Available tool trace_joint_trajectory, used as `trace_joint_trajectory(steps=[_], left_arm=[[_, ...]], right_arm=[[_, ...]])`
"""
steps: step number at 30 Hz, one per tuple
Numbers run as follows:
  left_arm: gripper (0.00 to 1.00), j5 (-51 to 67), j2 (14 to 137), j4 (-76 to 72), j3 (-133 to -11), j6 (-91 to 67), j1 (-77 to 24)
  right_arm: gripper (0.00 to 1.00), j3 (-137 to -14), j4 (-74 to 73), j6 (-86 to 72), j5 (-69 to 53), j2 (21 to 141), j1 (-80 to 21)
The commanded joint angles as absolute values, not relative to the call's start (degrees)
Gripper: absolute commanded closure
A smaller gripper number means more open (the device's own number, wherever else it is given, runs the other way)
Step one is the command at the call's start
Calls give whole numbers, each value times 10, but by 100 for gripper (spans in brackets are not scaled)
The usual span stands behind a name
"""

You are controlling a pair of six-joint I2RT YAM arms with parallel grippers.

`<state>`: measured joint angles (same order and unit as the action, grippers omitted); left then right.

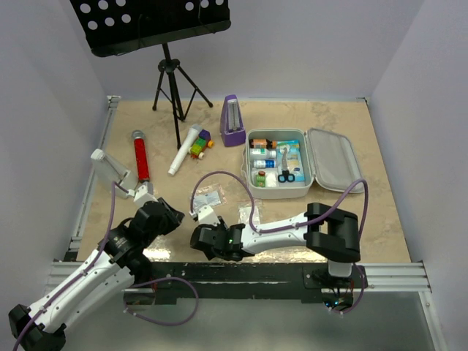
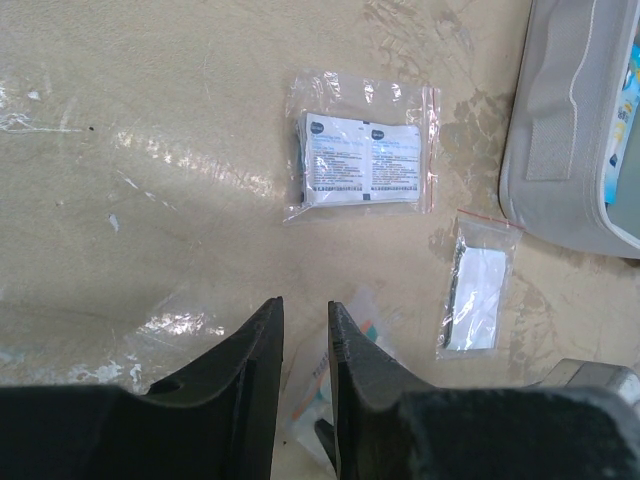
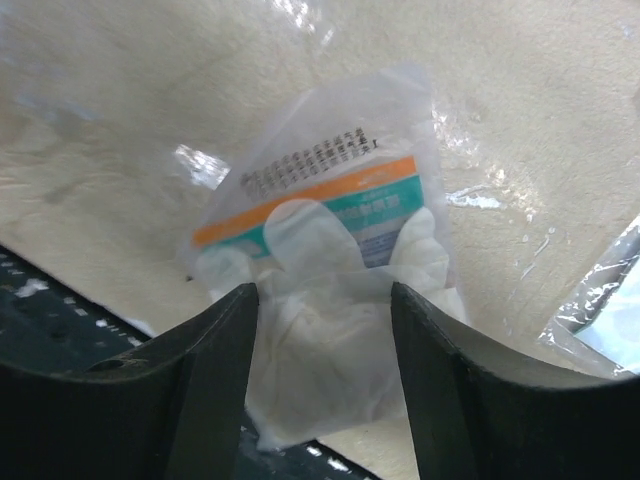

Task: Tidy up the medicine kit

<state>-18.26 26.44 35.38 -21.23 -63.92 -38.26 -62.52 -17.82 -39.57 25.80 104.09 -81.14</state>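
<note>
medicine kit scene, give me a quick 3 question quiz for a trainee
1. True or false: the medicine kit lies shut.
2. What shows between the open jaws of the right gripper in its wrist view? A scissors, B glove packet, C metronome.
3. In the top view, the kit's lid lies on which side of its base?
Key: 1 false; 2 B; 3 right.

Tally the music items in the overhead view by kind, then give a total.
Microphones: 2, the red microphone and the white microphone
Metronome: 1, the purple metronome
Music stand: 1, the black music stand
Total: 4
</note>
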Motion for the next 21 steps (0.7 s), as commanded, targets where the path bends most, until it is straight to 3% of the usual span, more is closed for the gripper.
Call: trace_joint_trajectory(steps=[1,6,14,21], left_arm=[[72,-191,262,345,-221,-642,-380],[71,-190,265,340,-217,-642,-380],[72,-186,268,337,-217,-641,-380],[72,-180,272,332,-215,-642,-380]], right_arm=[[44,-628,-191,-400,265,1061,-814],[52,-608,-185,-410,242,1066,-814],[99,-560,-170,-439,213,1073,-813],[100,-592,-241,-482,292,1000,-813]])
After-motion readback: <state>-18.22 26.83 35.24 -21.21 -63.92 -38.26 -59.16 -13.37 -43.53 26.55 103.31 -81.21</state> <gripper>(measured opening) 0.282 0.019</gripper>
